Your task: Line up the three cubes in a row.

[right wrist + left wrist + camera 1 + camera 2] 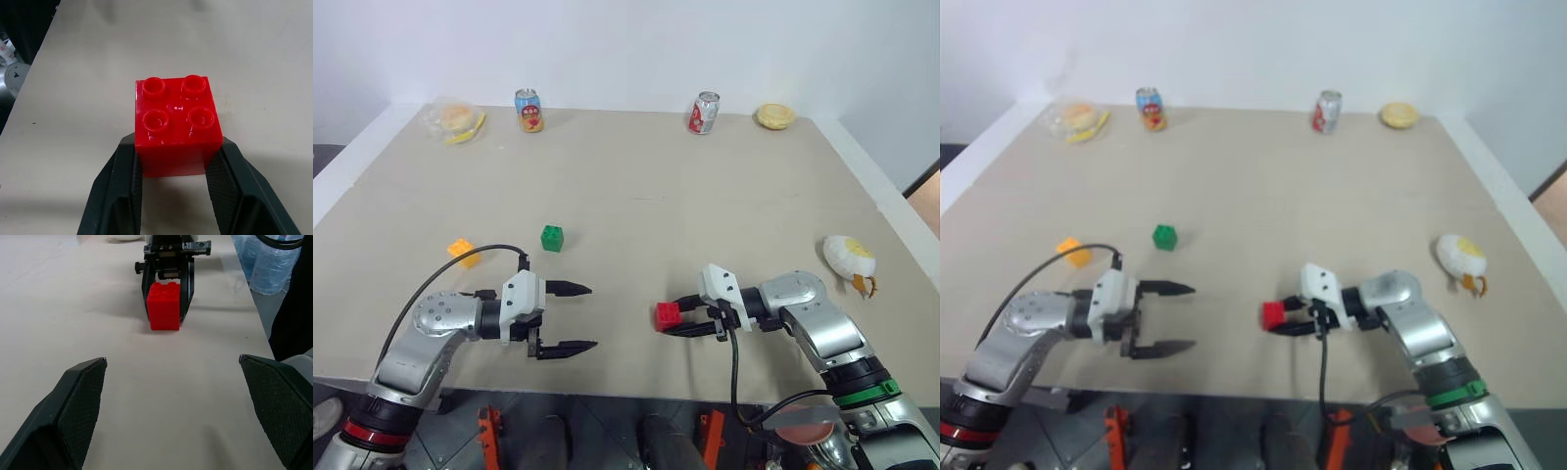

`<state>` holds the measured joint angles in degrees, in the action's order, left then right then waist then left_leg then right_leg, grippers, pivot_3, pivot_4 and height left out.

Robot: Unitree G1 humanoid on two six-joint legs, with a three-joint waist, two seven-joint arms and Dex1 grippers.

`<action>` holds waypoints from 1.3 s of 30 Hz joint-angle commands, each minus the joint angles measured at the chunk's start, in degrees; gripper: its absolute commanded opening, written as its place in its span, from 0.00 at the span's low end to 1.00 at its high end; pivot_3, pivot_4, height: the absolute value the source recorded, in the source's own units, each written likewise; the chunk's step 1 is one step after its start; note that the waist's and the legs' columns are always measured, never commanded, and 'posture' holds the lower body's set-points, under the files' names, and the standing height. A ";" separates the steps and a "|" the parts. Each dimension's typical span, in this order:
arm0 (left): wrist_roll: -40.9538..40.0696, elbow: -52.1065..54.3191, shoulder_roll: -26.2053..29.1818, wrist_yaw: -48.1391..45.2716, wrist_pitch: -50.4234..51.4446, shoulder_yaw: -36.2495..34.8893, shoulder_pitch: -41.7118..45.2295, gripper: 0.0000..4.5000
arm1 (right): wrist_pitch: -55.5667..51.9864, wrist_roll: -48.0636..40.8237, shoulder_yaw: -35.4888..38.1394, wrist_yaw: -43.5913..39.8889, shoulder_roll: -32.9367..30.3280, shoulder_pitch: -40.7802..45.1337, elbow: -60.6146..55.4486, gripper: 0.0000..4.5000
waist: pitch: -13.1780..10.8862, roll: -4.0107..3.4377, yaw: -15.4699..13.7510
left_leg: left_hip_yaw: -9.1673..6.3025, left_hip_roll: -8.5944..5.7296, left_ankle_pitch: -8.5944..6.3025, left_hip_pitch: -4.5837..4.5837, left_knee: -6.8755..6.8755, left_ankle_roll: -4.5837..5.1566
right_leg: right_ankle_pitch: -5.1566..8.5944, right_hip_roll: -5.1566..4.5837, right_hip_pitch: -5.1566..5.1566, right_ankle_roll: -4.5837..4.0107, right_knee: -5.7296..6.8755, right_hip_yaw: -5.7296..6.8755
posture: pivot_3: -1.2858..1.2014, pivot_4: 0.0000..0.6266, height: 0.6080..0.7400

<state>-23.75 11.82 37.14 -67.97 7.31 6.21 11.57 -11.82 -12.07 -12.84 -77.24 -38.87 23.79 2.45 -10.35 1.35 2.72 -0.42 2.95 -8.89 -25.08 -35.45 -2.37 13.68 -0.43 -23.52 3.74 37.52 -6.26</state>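
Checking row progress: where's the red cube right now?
In the left eye view the red cube sits on the table near its front edge, right of centre, between the right gripper's fingers, well apart from the green cube.

The red cube [668,315] sits near the table's [636,196] front edge between the right gripper's [677,319] fingertips. The green cube [552,238] and orange cube [462,251] lie toward the left edge, beyond the wide-open left gripper [583,317].

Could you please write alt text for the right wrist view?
A red cube, studs up, sits on the beige table between the two black fingers of the right claw, which flank its sides.
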 commanded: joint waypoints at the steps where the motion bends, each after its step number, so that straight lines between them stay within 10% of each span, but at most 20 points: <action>1: 0.01 0.13 -0.60 0.71 -0.92 -0.81 1.29 1.00 | -0.59 -2.17 1.42 -0.72 -0.72 0.67 -2.34 0.67 | 0.00 0.00 0.00 | 0.00 0.00 0.00 0.00 0.00 0.00 | 0.00 0.00 0.00 0.00 0.00 0.00 | 0.52 0.24 0.95; 6: -0.60 1.11 -1.92 4.06 1.00 -1.88 0.74 1.00 | -4.33 -6.26 3.20 -1.44 -1.79 1.51 -5.85 0.99 | 0.00 0.00 0.00 | 0.00 0.01 0.00 0.00 0.01 0.00 | 0.00 0.01 0.00 0.00 0.00 0.00 | 0.52 0.24 0.95; 19: 14.18 2.54 -24.54 53.75 9.04 -9.73 4.76 1.00 | -14.08 -15.93 10.66 10.54 5.47 12.87 -6.70 0.99 | 0.00 0.14 -0.03 | -0.09 0.00 0.03 0.02 -0.16 0.03 | -0.21 0.08 0.14 0.13 0.01 0.00 | 0.52 0.24 0.95; 39: 19.20 -16.49 -29.11 61.19 10.85 -7.90 11.75 1.00 | -9.14 -11.72 8.94 12.04 9.72 17.83 0.79 0.99 | -0.01 0.15 -0.09 | -0.15 -0.06 0.03 -0.06 -0.03 0.02 | -0.28 0.10 0.08 0.38 0.00 0.01 | 0.52 0.24 0.95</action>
<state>-5.11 -4.86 7.79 -7.03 18.15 -1.62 21.64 -21.80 -23.41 -4.54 -65.60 -29.18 40.63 4.54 -10.35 1.51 2.63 -0.57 2.88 -8.86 -25.15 -35.48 -2.34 13.40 -0.33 -23.45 4.11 37.51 -6.24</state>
